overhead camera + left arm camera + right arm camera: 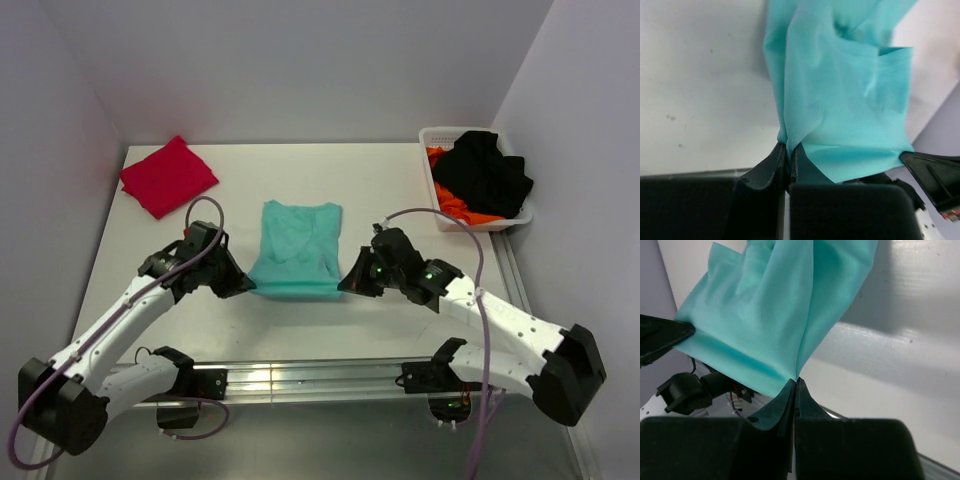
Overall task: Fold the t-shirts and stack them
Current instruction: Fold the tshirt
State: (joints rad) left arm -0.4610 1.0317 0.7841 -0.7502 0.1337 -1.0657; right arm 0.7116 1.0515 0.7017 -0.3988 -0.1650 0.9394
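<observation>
A teal-green t-shirt point(297, 248) lies partly folded in the middle of the table, its near edge lifted. My left gripper point(243, 283) is shut on its near left corner; the left wrist view shows the cloth point(840, 90) pinched at my left gripper point(788, 150). My right gripper point(348, 281) is shut on the near right corner; in the right wrist view the cloth point(770, 315) hangs from my right gripper point(796, 382). A crimson-red t-shirt point(168, 176) lies folded at the far left.
A white basket point(437, 203) at the far right holds black cloth point(485, 172) and orange cloth point(456, 204). A metal rail point(300, 375) runs along the table's near edge. Grey walls close in the back and sides.
</observation>
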